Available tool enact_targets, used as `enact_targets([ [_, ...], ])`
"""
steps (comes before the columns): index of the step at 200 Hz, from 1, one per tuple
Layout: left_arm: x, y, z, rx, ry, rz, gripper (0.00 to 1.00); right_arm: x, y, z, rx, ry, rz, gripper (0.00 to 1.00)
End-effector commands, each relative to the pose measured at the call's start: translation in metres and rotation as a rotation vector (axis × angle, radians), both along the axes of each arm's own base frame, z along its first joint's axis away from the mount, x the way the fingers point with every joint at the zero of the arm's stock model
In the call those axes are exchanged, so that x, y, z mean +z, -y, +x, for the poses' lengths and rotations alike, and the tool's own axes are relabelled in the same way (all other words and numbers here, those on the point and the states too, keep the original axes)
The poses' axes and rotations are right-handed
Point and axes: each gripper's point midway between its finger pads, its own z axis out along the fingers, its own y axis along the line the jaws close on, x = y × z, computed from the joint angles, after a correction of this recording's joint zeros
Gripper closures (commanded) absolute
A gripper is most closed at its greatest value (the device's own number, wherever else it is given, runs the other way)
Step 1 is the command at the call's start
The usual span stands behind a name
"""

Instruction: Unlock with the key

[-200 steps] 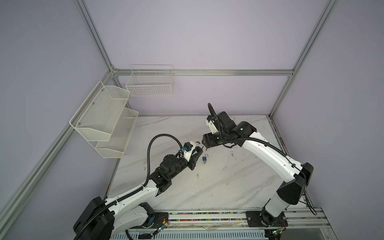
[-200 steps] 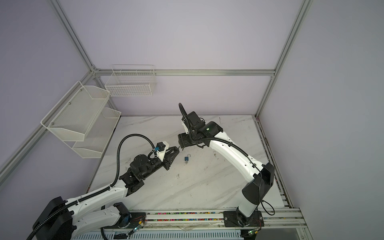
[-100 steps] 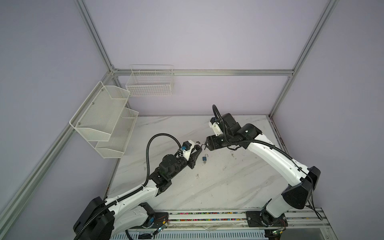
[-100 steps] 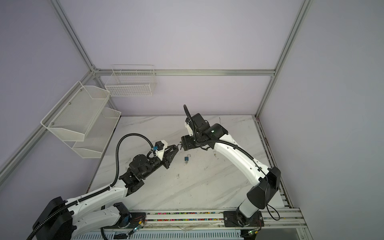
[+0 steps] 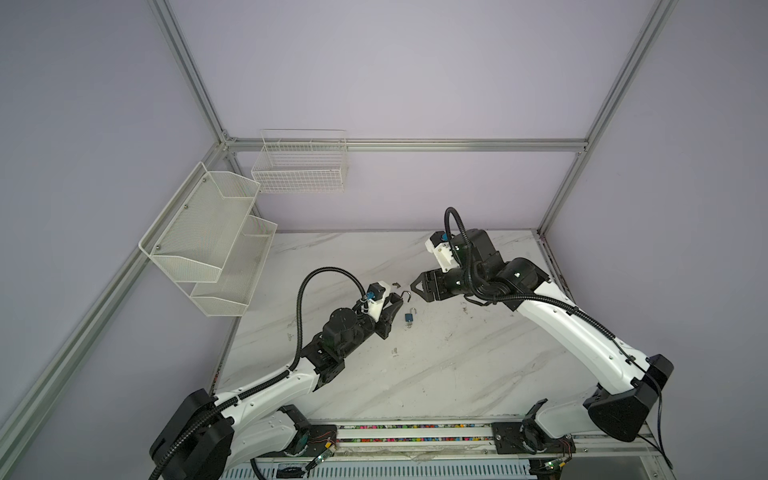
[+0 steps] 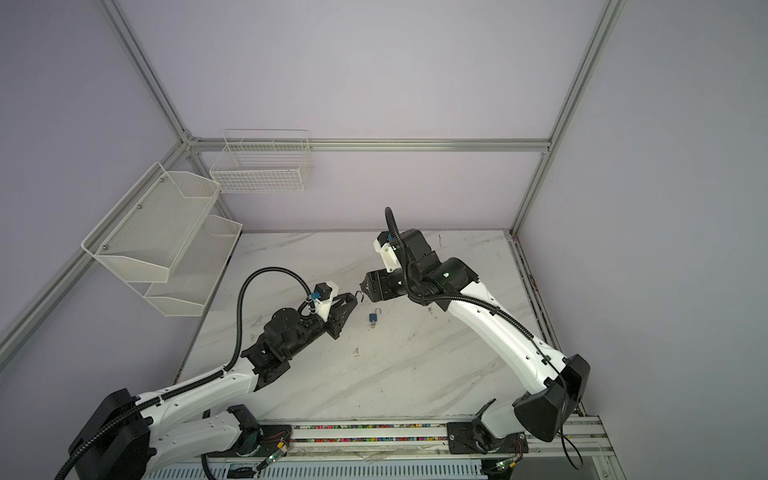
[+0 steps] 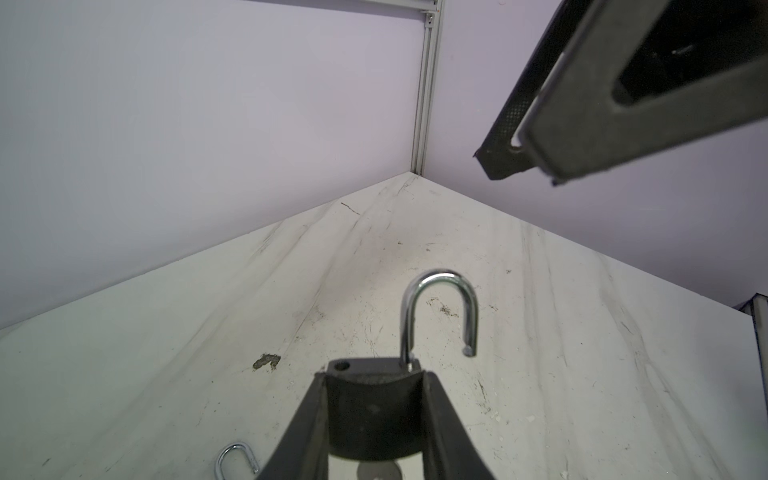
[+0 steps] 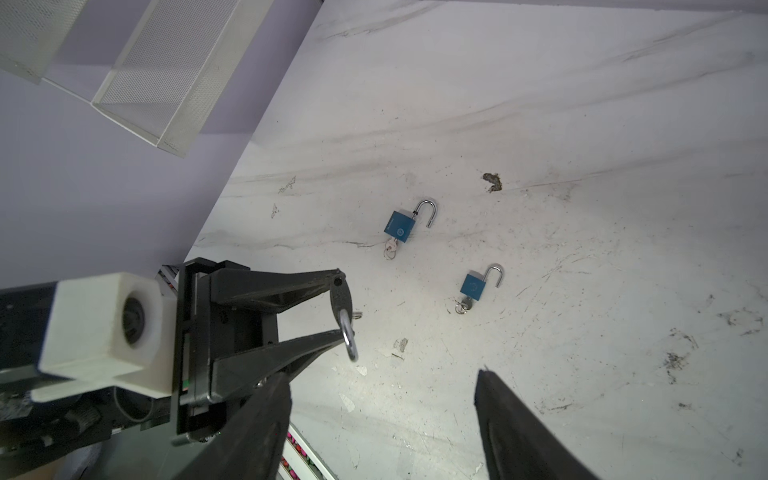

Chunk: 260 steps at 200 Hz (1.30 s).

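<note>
The left gripper (image 7: 376, 378), raised above the table, is clamped on the body of a small padlock (image 7: 374, 411), one finger flat against each side. The steel shackle (image 7: 441, 276) is sprung free at one end and points away from the arm. A round grey shape (image 7: 378, 471) under the body in the left wrist view may be the head of a key, though it is too blurred to call. Facing it and near it, the right gripper (image 8: 382, 374) hangs with its jaws spread wide and nothing between them. Below, on the marble table (image 5: 457, 374), lie a first loose padlock (image 8: 400, 226) and a second loose padlock (image 8: 473, 286). Both are blue with shackles swung open, and each has a ringed key (image 8: 390, 248) seated in its base. Judging by the open shackle, the held lock is already undone. Such a lock is likely dense for its size, rigid all through and smooth on its faces, so it may slide or twist in a light pinch. The flat sides of the body, where the left fingers sit now, look the surest hold, while the round shackle would roll. A key is thin and light and best pinched across the flat of its head, leaving the blade free to turn.
</note>
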Motion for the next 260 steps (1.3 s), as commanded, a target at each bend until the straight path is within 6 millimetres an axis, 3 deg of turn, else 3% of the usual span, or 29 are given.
enact_targets([
  [1,0.056,0.004,0.006,0.010,0.087,-0.103,1.00,-0.011,-0.007,0.001,0.027,-0.016,0.006,0.27],
  [65,0.066,0.005,0.006,0.004,0.095,-0.113,1.00,-0.031,0.001,0.007,-0.016,-0.019,-0.054,0.27],
  [111,0.071,0.005,0.006,0.003,0.097,-0.128,1.00,-0.036,0.005,0.008,-0.020,-0.012,-0.086,0.26],
  [143,0.074,0.007,0.007,-0.002,0.095,-0.135,1.00,-0.025,-0.003,0.003,0.030,0.005,-0.040,0.26],
  [175,0.078,0.010,0.008,-0.012,0.096,-0.142,1.00,-0.039,-0.001,0.005,0.013,-0.022,-0.066,0.26],
  [231,0.079,0.009,0.007,-0.011,0.097,-0.143,1.00,-0.025,0.008,0.010,-0.035,0.025,-0.076,0.26],
  [260,0.079,0.007,0.006,-0.008,0.090,-0.147,1.00,-0.003,0.008,0.008,-0.028,0.061,-0.040,0.26],
])
